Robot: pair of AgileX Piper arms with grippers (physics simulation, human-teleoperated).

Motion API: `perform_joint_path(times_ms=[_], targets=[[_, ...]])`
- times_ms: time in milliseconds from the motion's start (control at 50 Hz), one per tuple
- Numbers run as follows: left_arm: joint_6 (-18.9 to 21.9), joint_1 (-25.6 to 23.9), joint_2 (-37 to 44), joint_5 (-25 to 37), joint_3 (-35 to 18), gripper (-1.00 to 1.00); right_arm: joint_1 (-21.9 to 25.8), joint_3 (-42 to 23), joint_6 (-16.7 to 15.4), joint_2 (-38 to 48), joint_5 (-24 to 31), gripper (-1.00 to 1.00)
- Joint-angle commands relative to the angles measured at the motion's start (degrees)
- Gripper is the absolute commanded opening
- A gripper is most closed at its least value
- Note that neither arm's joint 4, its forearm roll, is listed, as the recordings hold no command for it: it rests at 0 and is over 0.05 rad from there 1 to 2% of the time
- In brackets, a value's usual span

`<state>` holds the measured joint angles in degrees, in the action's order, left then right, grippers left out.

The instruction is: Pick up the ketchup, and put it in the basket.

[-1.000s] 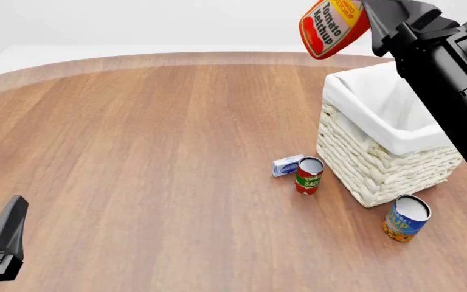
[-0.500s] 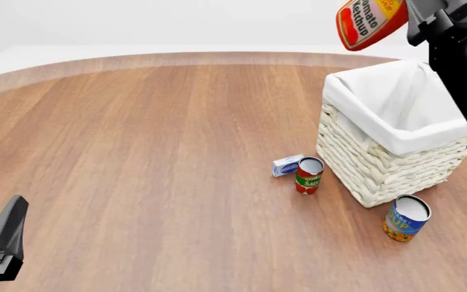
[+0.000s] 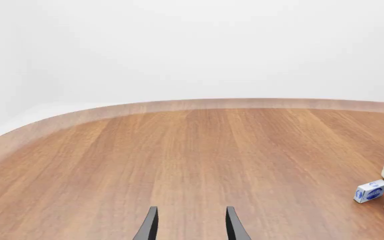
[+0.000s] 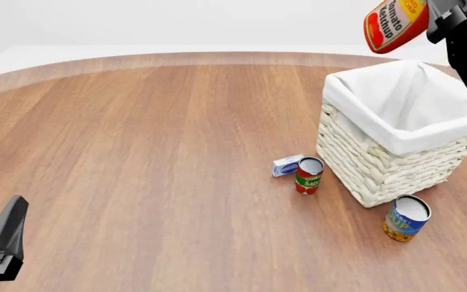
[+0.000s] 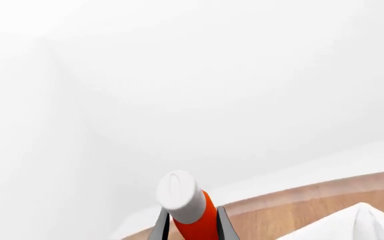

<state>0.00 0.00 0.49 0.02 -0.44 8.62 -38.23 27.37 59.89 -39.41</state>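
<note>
The red plastic ketchup bottle (image 4: 395,24), labelled "Tomato Ketchup", hangs tilted, clamped in the right gripper (image 5: 190,223), at 12 o'clock above the cream woven basket (image 4: 391,159). The left gripper (image 3: 190,225) is spread, holding nothing.

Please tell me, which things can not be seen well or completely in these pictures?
- Ketchup: front view cuts off its top at the upper edge; right wrist view shows only cap and neck.
- Right gripper: fingers mostly below the right wrist view's edge.
- Basket: its floor is hidden by its own liner walls; the left wrist view shows only a sliver.
- Blue can: label too small to read.
- Left gripper: only fingertips in view.
</note>
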Motion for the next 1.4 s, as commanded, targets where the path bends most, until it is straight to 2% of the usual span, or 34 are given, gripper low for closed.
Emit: perform_joint_path(times_ms=[20, 140, 160, 260, 280, 300, 320, 340, 360, 480, 580, 800, 900, 1160, 1400], targets=[[0.0, 0.0, 0.0, 0.0, 0.0, 1.0, -1.4, -1.3, 1.2, -0.8, 2.7, -1.0], [0.0, 0.0, 0.0, 0.0, 0.0, 1.0, -1.8, -1.8, 1.0, 0.0, 2.6, -1.0], [0.0, 0.0, 0.0, 0.0, 0.0, 1.0, -2.1, -2.7, -1.6, 0.0, 4.5, -1.0], [0.0, 0.0, 0.0, 0.0, 0.0, 1.0, -2.2, -2.9, -3.3, -0.5, 4.9, -1.0], [0.0, 0.0, 0.0, 0.0, 0.0, 1.0, -2.2, -3.6, -5.4, -0.5, 6.2, -1.0], [0.0, 0.0, 0.0, 0.0, 0.0, 1.0, -2.2, -3.6, -5.4, -0.5, 6.2, -1.0], [0.0, 0.0, 0.0, 0.0, 0.0, 1.0, -2.7, -4.3, -8.1, -0.7, 7.6, -1.0], [0.0, 0.0, 0.0, 0.0, 0.0, 1.0, -2.7, -4.3, -8.1, -0.7, 7.6, -1.0], [0.0, 0.0, 0.0, 0.0, 0.0, 1.0, -3.3, -5.0, -9.7, -0.6, 8.9, -1.0], [0.0, 0.0, 0.0, 0.0, 0.0, 1.0, -2.9, -6.0, -10.1, 0.2, 10.3, -1.0], [0.0, 0.0, 0.0, 0.0, 0.0, 1.0, -2.1, -8.2, -15.1, 1.4, 13.5, -1.0], [0.0, 0.0, 0.0, 0.0, 0.0, 1.0, -3.6, -8.8, -18.6, 1.4, 15.0, -1.0], [0.0, 0.0, 0.0, 0.0, 0.0, 1.0, -4.2, -9.9, -22.2, 2.0, 16.8, -1.0], [0.0, 0.0, 0.0, 0.0, 0.0, 1.0, -4.7, -10.4, -24.5, 2.3, 17.7, -1.0], [0.0, 0.0, 0.0, 0.0, 0.0, 1.0, -5.8, -12.0, -24.7, 3.8, 20.6, -1.0]])
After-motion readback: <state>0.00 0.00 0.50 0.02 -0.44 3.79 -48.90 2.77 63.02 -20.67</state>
